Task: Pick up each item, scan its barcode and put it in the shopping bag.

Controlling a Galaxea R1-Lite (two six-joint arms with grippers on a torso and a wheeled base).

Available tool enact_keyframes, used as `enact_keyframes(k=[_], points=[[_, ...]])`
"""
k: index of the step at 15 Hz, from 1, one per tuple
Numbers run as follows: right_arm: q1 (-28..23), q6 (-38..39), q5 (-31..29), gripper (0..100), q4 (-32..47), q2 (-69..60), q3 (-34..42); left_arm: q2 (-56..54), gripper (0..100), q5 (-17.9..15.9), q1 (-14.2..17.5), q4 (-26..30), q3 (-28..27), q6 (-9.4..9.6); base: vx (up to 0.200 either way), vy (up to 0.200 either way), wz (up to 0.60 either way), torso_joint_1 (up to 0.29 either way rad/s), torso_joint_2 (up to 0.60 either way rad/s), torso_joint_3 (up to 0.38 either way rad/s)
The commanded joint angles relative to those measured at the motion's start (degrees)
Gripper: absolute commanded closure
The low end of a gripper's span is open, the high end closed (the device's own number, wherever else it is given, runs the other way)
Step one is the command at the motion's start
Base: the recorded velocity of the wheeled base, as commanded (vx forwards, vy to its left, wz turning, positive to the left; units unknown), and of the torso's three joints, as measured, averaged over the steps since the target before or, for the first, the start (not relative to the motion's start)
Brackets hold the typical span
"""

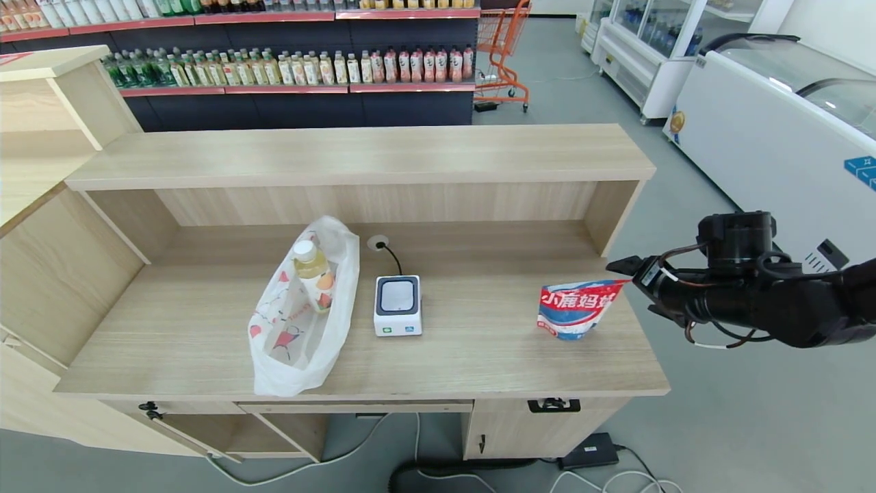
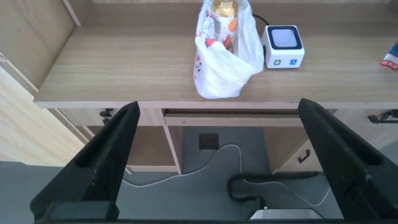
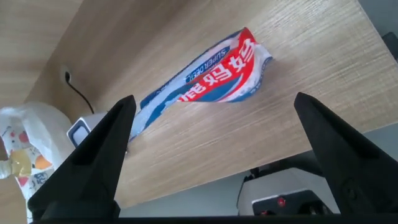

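A red, white and blue snack pouch (image 1: 575, 308) stands on the right part of the wooden counter (image 1: 479, 356). My right gripper (image 1: 633, 287) hangs open just right of it, off the counter's right end. In the right wrist view the pouch (image 3: 205, 81) lies beyond the spread fingers (image 3: 106, 149). A white shopping bag (image 1: 301, 322) lies open at centre left with a white-capped bottle (image 1: 313, 274) inside. The white barcode scanner (image 1: 397, 305) sits beside the bag. My left gripper (image 2: 219, 106) is open with nothing in it, raised in front of the counter, facing the bag (image 2: 221, 59) and the scanner (image 2: 285, 45).
A raised shelf (image 1: 356, 154) runs over the counter's back. The scanner's black cable (image 1: 391, 257) runs back to a hole. Drink shelves (image 1: 294, 68) stand behind the counter, an orange cart (image 1: 503, 48) sits farther back, and freezers (image 1: 773, 116) line the right.
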Motion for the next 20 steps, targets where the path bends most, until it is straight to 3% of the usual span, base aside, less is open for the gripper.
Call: enact_keyframes(k=[1,9,15,16,20], points=[[0.8,0.0,-0.3,0,0.0,3.4,-2.1,0.0,0,0.0,0.0,0.0,0.0,0.00,0.000,0.000,0.00,0.000,0.00,0.000],[4.2,-0.9,-4.9,0,-0.1,16.2,-12.3,0.1,0,0.0,0.0,0.0,0.0,-0.09,0.000,0.000,0.00,0.000,0.00,0.000],[6.0,-4.5,-7.3,0,-2.9,22.1,-15.4,0.0,0,-0.1,0.0,0.0,0.0,0.00,0.000,0.000,0.00,0.000,0.00,0.000],[6.2,-5.2,-8.1,100,-3.0,22.6,-15.3,0.0,0,0.0,0.0,0.0,0.0,0.00,0.000,0.000,0.00,0.000,0.00,0.000],[6.4,-8.9,-8.4,100,-3.2,22.3,-14.9,0.0,0,0.0,0.0,0.0,0.0,0.00,0.000,0.000,0.00,0.000,0.00,0.000]])
